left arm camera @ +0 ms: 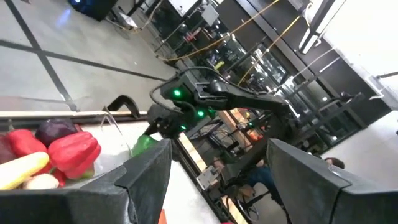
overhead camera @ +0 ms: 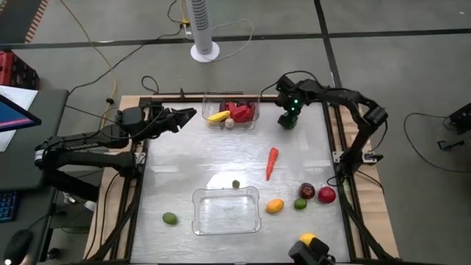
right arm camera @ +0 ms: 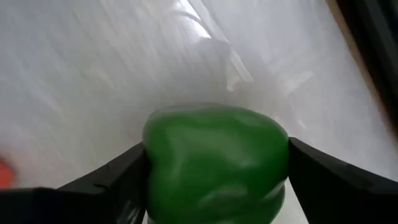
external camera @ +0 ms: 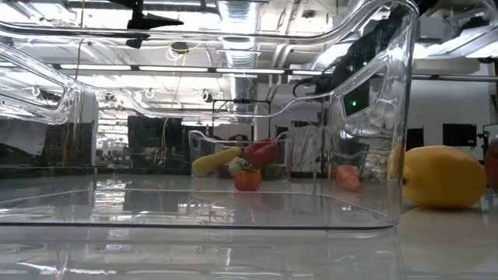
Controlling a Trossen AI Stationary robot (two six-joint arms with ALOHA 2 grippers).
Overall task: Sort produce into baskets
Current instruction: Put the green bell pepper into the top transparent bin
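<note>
The far clear basket at the table's back edge holds a yellow banana-like piece, red peppers, a dark maroon piece and a small pale one (all heaped together). The near clear basket toward the front shows nothing inside it.

Just beside the far basket, the right gripper is down over a green bell pepper; its fingers flank the pepper closely on both sides, and whether they press on it cannot be told.

Loose on the table lie a carrot, a small red-orange piece with a green leafy top, a lime, a lemon, and a green, a maroon and a red piece clustered near the right edge.

The left gripper waits beside the far basket, jaws spread wide and empty.
</note>
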